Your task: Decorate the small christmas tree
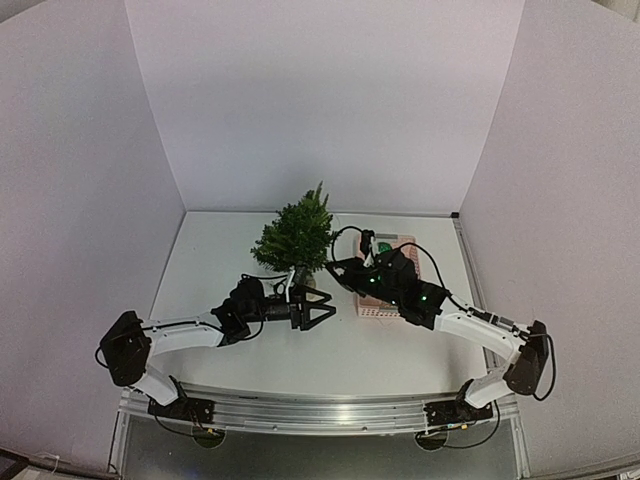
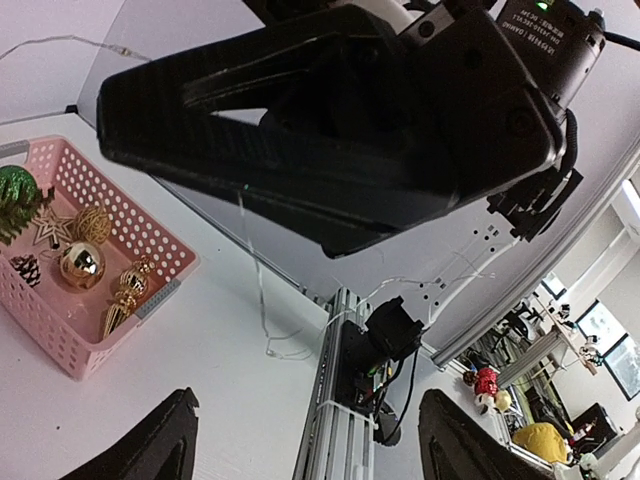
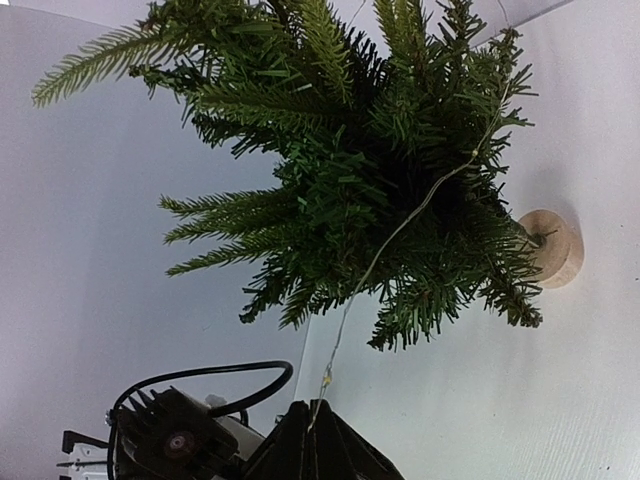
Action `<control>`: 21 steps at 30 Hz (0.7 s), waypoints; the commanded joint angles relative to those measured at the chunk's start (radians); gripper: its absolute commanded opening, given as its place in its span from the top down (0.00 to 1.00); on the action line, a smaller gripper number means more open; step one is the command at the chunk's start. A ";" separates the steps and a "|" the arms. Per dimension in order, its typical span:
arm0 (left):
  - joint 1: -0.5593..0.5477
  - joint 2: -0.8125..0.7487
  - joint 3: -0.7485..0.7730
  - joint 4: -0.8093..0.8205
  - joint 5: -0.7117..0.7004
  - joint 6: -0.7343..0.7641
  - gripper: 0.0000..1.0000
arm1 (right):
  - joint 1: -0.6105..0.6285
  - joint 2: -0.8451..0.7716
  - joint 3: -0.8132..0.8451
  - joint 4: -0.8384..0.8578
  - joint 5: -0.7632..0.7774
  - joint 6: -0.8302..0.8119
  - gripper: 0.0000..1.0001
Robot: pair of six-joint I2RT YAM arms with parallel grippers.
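As our right gripper point(image 3: 312, 428) pinches shut on the thin light wire point(image 3: 400, 220), the strand climbs to the small christmas tree point(image 1: 295, 235), upright on the bench point(image 1: 210, 270) just to its left (nearer arm, we judge); our left gripper point(image 1: 325, 311) gapes empty in front.

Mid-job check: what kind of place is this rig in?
Probably a lab test cell: white panels wall in the table, an aluminium rail runs along its near edge, and a windowed office shows beyond.
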 commanded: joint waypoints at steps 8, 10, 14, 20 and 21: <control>0.017 0.081 0.065 0.217 0.074 0.027 0.38 | 0.007 0.011 0.027 0.050 -0.041 0.009 1.00; 0.019 0.095 0.076 0.205 0.053 0.019 0.46 | 0.007 0.011 0.029 0.050 -0.043 0.006 1.00; 0.022 0.115 0.091 0.194 0.029 -0.012 0.57 | 0.007 0.002 0.034 0.050 -0.042 -0.011 1.00; 0.034 0.125 0.120 0.198 0.039 -0.009 0.65 | 0.007 -0.032 -0.002 0.049 -0.032 -0.013 1.00; 0.035 0.128 0.124 0.198 0.039 -0.006 0.69 | 0.007 -0.037 -0.006 0.050 -0.026 -0.015 1.00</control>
